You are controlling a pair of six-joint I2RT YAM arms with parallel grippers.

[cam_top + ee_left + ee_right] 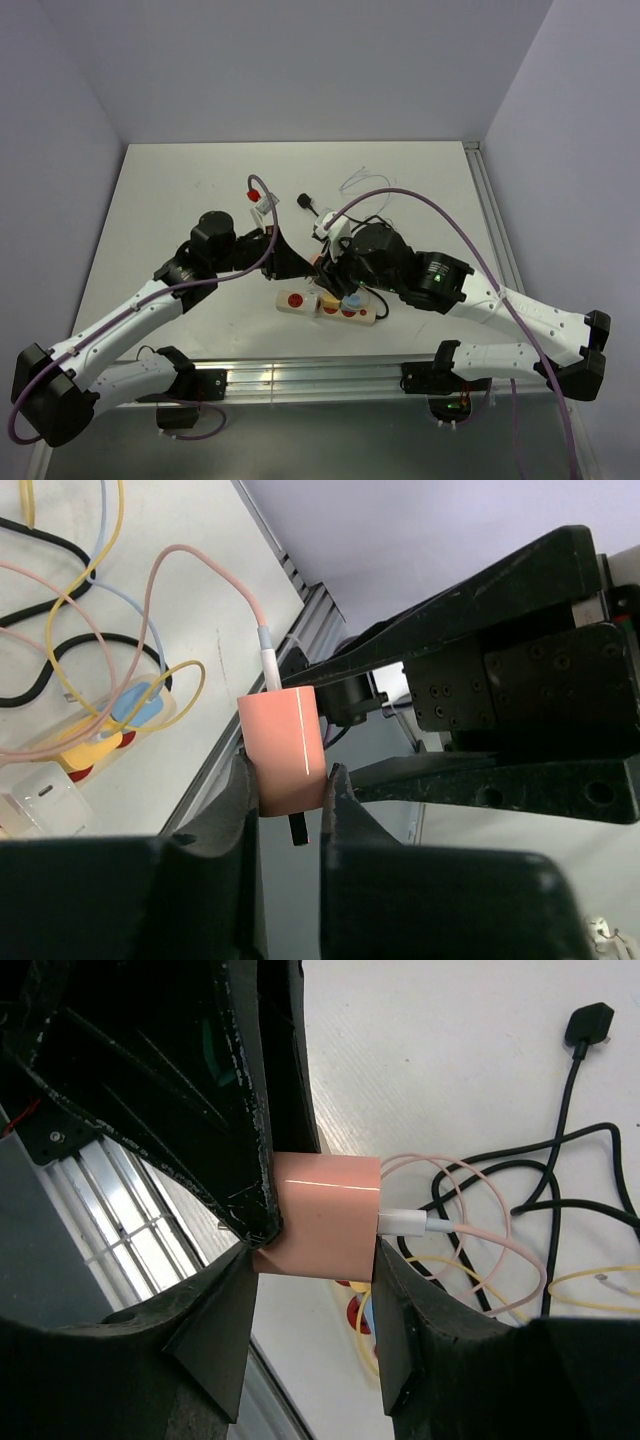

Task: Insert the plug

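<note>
Holds the pink plug (285, 745) in the air, clamped by the left fingers (232, 810) across its sides with the right fingers (400, 1300) opening around it. Leaves open air beneath it, with the power strip (90, 742) lying beyond the left fingers on the bench (180, 200), close to the bench's edge rail (305, 595).

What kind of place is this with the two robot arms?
Most likely a robot lab test booth: a white table boxed in by blank walls, a left arm and right arm bolted to a metal rail, and a power strip with a pink plug for practice.
</note>
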